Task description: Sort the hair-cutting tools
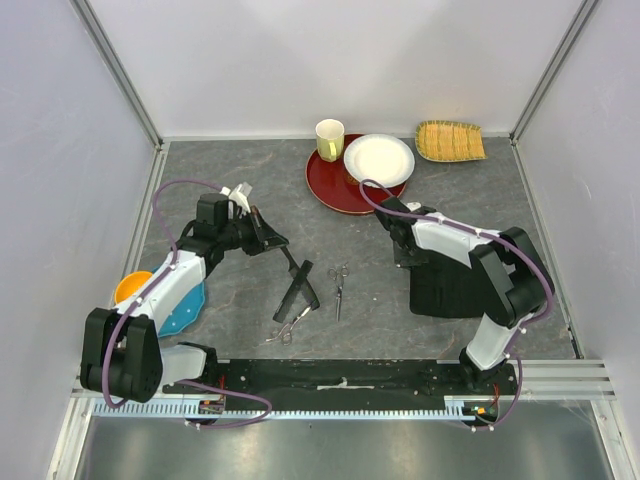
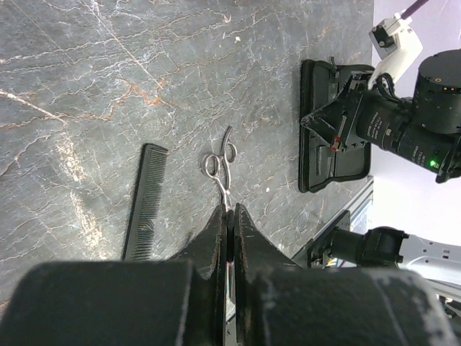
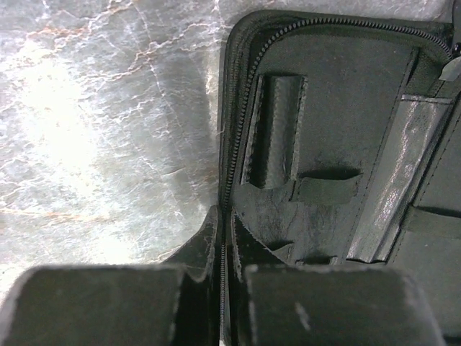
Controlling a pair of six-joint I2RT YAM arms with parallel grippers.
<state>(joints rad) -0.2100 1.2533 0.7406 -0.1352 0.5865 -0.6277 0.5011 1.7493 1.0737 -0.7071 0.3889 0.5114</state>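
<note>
My left gripper point(image 1: 283, 247) point(image 2: 229, 209) is shut with a thin dark thing pinched between its fingers. From above this looks like the slim end of the thicker black comb-like tool point(image 1: 309, 287), which is hidden in the left wrist view. The long flat black comb point(image 1: 293, 297) point(image 2: 144, 205) lies beside it. One pair of silver scissors point(image 1: 339, 286) point(image 2: 220, 169) lies just beyond the left fingertips. A second pair of scissors point(image 1: 288, 328) lies nearer the front. My right gripper point(image 1: 402, 248) point(image 3: 225, 213) is shut on the zipper edge of the open black case point(image 1: 452, 283) point(image 3: 331, 144).
A red tray point(image 1: 325, 190) at the back holds a white plate point(image 1: 378, 158) and a yellow cup point(image 1: 329, 138). A woven basket point(image 1: 450, 140) sits at the back right. An orange bowl point(image 1: 132, 287) on a blue plate point(image 1: 188, 308) is at the left. A metal rail point(image 1: 340, 380) runs along the near edge.
</note>
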